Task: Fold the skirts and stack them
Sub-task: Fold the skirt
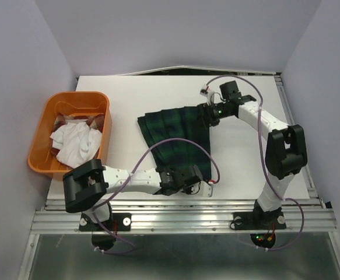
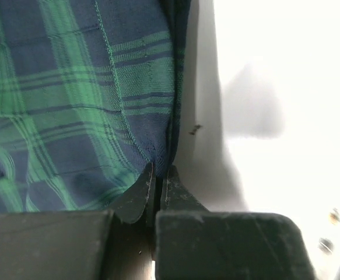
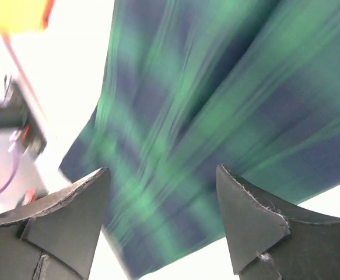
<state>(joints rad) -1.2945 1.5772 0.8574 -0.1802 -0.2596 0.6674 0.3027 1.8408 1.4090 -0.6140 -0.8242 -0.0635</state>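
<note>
Pinching near corner of green plaid skirt (image 1: 172,133): left pincer (image 1: 188,178), tips together on cloth, arm low along near edge. Skirt spread on worktop (image 1: 129,96). Right pincer (image 1: 211,114) tips apart at skirt's far edge, arm bent. White skirt (image 1: 76,144) in orange basket (image 1: 41,140), left.

On my left gripper (image 2: 159,172) the fingers (image 2: 179,199) are scuffed matt black plastic; the dark green-navy plaid skirt (image 2: 76,99) is finely woven, stitched cloth. The orange plastic basket (image 1: 39,143), left, looks smooth.
</note>
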